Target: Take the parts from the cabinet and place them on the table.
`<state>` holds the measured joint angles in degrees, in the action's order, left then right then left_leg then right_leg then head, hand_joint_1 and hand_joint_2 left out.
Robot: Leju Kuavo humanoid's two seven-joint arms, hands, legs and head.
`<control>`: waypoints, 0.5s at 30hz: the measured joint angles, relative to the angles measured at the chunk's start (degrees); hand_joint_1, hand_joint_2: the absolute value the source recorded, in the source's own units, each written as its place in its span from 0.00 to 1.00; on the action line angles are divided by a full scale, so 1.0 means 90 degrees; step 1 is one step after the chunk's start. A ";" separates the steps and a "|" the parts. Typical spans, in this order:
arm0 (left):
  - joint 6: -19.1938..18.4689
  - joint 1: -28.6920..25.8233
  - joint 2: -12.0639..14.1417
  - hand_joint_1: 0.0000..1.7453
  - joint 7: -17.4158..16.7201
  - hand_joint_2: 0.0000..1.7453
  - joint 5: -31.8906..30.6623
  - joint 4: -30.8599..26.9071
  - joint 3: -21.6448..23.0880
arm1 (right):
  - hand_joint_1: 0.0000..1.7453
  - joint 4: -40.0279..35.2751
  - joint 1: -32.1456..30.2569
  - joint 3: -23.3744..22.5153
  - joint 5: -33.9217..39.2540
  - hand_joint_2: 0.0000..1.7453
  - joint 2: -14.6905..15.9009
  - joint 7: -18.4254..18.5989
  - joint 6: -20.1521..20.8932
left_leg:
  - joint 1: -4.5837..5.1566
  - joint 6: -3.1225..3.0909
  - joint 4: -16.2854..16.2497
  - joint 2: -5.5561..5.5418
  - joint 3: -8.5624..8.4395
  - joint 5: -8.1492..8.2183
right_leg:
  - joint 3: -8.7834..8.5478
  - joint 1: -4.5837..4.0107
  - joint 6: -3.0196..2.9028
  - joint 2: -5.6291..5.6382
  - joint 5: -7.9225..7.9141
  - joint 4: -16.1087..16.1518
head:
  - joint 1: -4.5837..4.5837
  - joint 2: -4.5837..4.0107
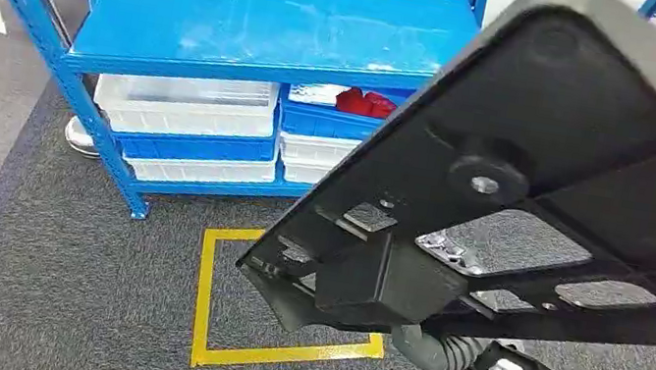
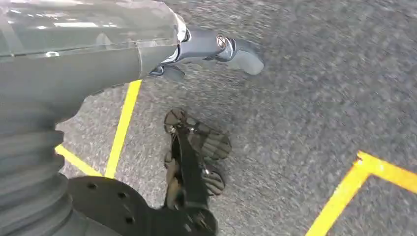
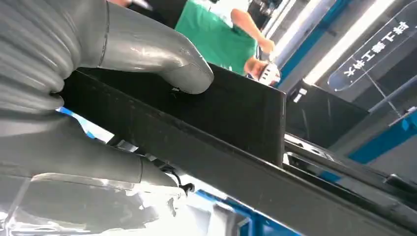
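Against your right hand (image 3: 123, 98) sits the black part (image 1: 544, 179): thumb pressed on its upper face, fingers underneath, clamping its edge, panel tilted above the carpet (image 1: 89, 286). Your left hand (image 2: 216, 51) hangs apart, fingers loosely extended, holding nothing.

Blue shelf (image 1: 269, 32) stands on grey carpet (image 1: 89, 286); lower level holds white bins (image 1: 188, 103). Yellow tape square (image 1: 212, 326) marks the carpet.

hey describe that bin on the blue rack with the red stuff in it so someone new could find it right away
Start at the blue shelving rack on the grey carpet and look under its upper shelf, toward the right. There a blue bin sits on white bins. It alone shows red parts inside; the clear bins to its left look empty.
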<state>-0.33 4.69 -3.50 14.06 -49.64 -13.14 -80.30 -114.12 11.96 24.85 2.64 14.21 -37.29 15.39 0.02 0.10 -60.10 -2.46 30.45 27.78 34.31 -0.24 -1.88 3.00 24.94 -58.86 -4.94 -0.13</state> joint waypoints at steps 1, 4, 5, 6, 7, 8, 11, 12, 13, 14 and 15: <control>-0.0002 0.0003 0.0017 0.00 0.0046 1.00 0.0007 0.0000 -0.0002 | 1.00 -0.0063 -0.0003 0.0000 -0.0041 1.00 0.0000 0.0000 -0.0073 | 0.0002 -0.0015 0.0180 -0.0195 -0.0068 0.0097 | 0.0027 -0.0035 0.0039 0.0046 -0.0016 -0.0017 | 0.0000 0.0000; 0.0024 0.0009 0.0024 0.00 0.0231 1.00 0.0022 0.0000 -0.0005 | 1.00 -0.0272 -0.0055 0.0007 -0.0236 1.00 0.0000 0.0000 -0.0394 | 0.0028 -0.0061 0.0224 -0.0063 -0.0049 0.0037 | 0.0100 0.0042 0.0170 0.0231 -0.0107 0.0002 | 0.0000 -0.0002; -0.0005 0.0020 0.0029 0.00 0.0257 1.00 0.0022 0.0000 -0.0005 | 1.00 -0.0333 -0.0074 0.0010 -0.0274 1.00 0.0000 0.0000 -0.0457 | 0.0008 -0.0116 0.0289 0.0001 -0.0054 -0.0021 | 0.0121 0.0024 0.0222 0.0299 -0.0140 0.0021 | 0.0000 -0.0002; -0.0017 0.0039 0.0029 0.00 0.0274 1.00 0.0007 0.0000 -0.0005 | 1.00 -0.0393 -0.0097 0.0012 -0.0323 1.00 0.0000 0.0000 -0.0529 | -0.0022 -0.0160 0.0343 0.0108 -0.0068 -0.0086 | 0.0147 0.0029 0.0219 0.0091 -0.0030 -0.0070 | 0.0000 -0.0002; -0.0029 0.0041 0.0032 0.00 0.0308 1.00 -0.0022 0.0000 -0.0002 | 1.00 -0.0454 -0.0101 0.0017 -0.0345 1.00 0.0000 0.0000 -0.0617 | -0.0015 -0.0193 0.0354 0.0152 -0.0043 -0.0109 | 0.0241 0.0007 0.0236 -0.0130 0.0175 -0.0281 | 0.0002 -0.0002; -0.0063 0.0034 0.0041 0.00 0.0330 1.00 -0.0058 0.0000 0.0005 | 1.00 -0.0532 -0.0139 0.0019 -0.0325 1.00 0.0000 0.0000 -0.0702 | -0.0010 -0.0210 0.0353 0.0224 -0.0012 -0.0120 | 0.0408 0.0027 0.0261 -0.0220 0.0446 -0.0684 | 0.0000 0.0000; -0.0172 -0.0007 0.0073 0.00 0.0347 1.00 -0.0228 0.0000 0.0051 | 1.00 -0.1145 -0.0720 -0.0160 -0.0003 1.00 -0.0005 0.0000 -0.0430 | -0.0001 -0.0219 0.0338 0.0412 0.0054 -0.0132 | 0.0862 0.0090 0.0337 -0.0269 0.0968 -0.1924 | 0.0000 -0.0002; -0.0177 -0.0024 0.0080 0.00 0.0347 1.00 -0.0238 0.0000 0.0071 | 1.00 -0.1273 -0.0806 -0.0233 0.0032 1.00 -0.0005 0.0000 -0.0388 | -0.0001 -0.0212 0.0329 0.0498 0.0058 -0.0131 | 0.0780 0.0107 0.0353 -0.0278 0.0870 -0.1828 | 0.0000 -0.0002; -0.0192 -0.0027 0.0083 0.00 0.0347 1.00 -0.0243 0.0000 0.0087 | 1.00 -0.1364 -0.0848 -0.0303 0.0058 1.00 -0.0005 0.0000 -0.0383 | -0.0001 -0.0204 0.0325 0.0579 0.0058 -0.0128 | 0.0587 0.0114 0.0359 -0.0309 0.0689 -0.1504 | 0.0000 -0.0002; -0.0204 -0.0016 0.0083 0.00 0.0347 1.00 -0.0260 0.0000 0.0114 | 1.00 -0.1464 -0.0905 -0.0357 0.0068 1.00 -0.0005 0.0000 -0.0381 | -0.0002 -0.0189 0.0322 0.0669 0.0051 -0.0118 | 0.0240 0.0114 0.0355 -0.0391 0.0415 -0.0888 | 0.0000 -0.0002; -0.0214 -0.0003 0.0083 0.00 0.0345 1.00 -0.0282 0.0000 0.0131 | 1.00 -0.1549 -0.0969 -0.0403 0.0075 1.00 -0.0005 0.0000 -0.0303 | 0.0000 -0.0171 0.0320 0.0734 0.0035 -0.0108 | -0.0121 0.0105 0.0334 -0.0601 0.0193 -0.0258 | 0.0000 -0.0002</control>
<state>-2.25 4.66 -2.75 17.16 -52.17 -13.14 -79.12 -128.06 3.24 21.22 3.32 14.16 -37.29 12.66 0.02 -1.43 -57.22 4.15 30.76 26.81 33.22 0.70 1.12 -2.40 26.67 -61.18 -4.94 -0.15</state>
